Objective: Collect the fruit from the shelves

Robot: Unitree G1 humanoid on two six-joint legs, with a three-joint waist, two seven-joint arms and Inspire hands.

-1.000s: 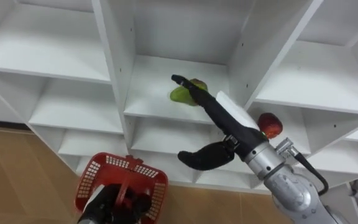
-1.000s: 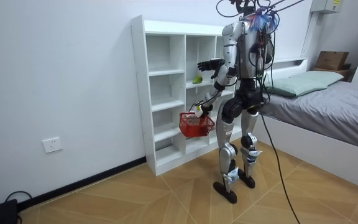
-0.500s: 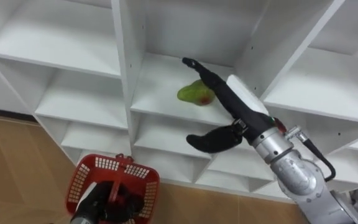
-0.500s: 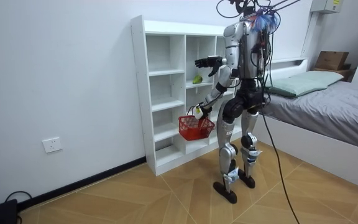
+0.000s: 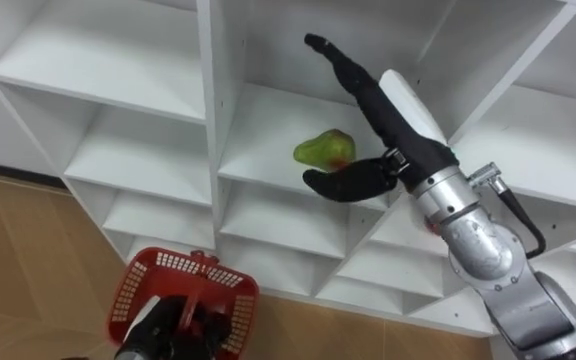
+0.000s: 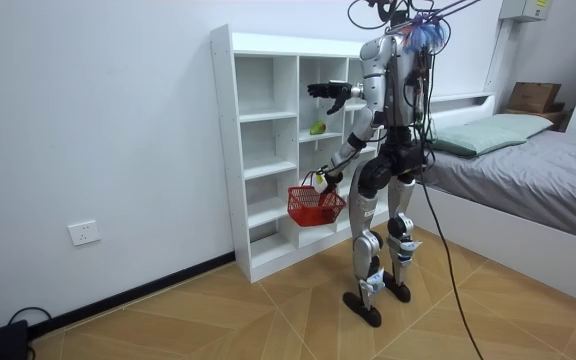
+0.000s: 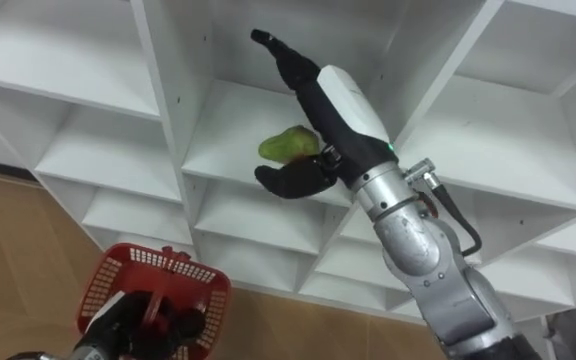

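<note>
- left eye view, at the bottom edge: the left hand [image 5: 180,322] has its dark fingers curled round the handle of the red basket [image 5: 148,285], which hangs low in front of the closet's lower shelves, over the wooden floor [image 5: 18,270].
- what lies inside the basket cannot be made out.
- higher up, the right arm comes in from the lower right and reaches into the middle column of the white closet [image 5: 208,110].
- the right hand [image 5: 386,112] is wide open: its fingers [image 5: 333,55] stretch straight, pointing up and into the back of the compartment, and the thumb [image 5: 346,184] is spread out low, apart from them.
- it holds nothing.
- the green fruit [image 5: 320,150], with a reddish blush on one side, lies on the shelf board [image 5: 263,140] of that compartment, below the fingers and just behind the thumb; whether the thumb touches it cannot be told.
- in the room view the robot stands upright facing the closet, right arm raised to shelf height, basket at thigh height, with a bed [image 6: 528,190] behind it on the room view's right.
</note>
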